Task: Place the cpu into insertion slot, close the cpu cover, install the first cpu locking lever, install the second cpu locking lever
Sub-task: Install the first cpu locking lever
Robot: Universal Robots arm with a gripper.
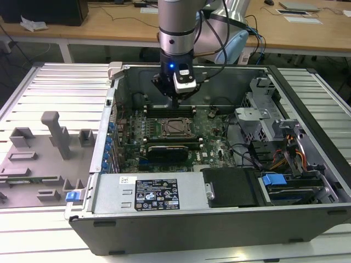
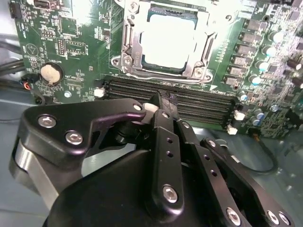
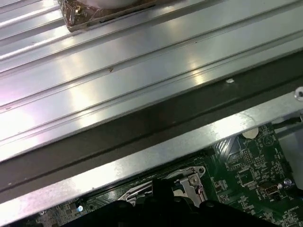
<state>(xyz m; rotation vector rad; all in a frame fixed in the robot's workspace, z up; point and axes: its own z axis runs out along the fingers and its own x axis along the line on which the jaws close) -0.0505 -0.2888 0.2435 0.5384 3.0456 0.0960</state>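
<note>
The cpu [image 2: 168, 40] lies silver face up in the insertion slot [image 1: 165, 131] on the green motherboard. The silver cpu cover [image 2: 129, 45] lies flat around the chip, framing it. A thin metal lever rod [image 2: 156, 78] runs along the socket's edge beside the memory slots. My gripper [image 2: 164, 100] hovers over the black memory slots [image 2: 199, 101] just beside the socket, apart from the cover, its black fingers shut with nothing between them. In the exterior view the gripper [image 1: 175, 102] hangs above the far edge of the socket. The first wrist view catches a corner of the socket [image 3: 189, 182].
The motherboard sits inside an open computer case [image 1: 181, 224] on a ribbed aluminium table [image 3: 118, 94]. A power supply [image 1: 156, 193], drive cage [image 1: 258, 118] and cables [image 1: 285, 156] crowd the case. A grey fixture plate [image 1: 49, 148] lies at the exterior view's left.
</note>
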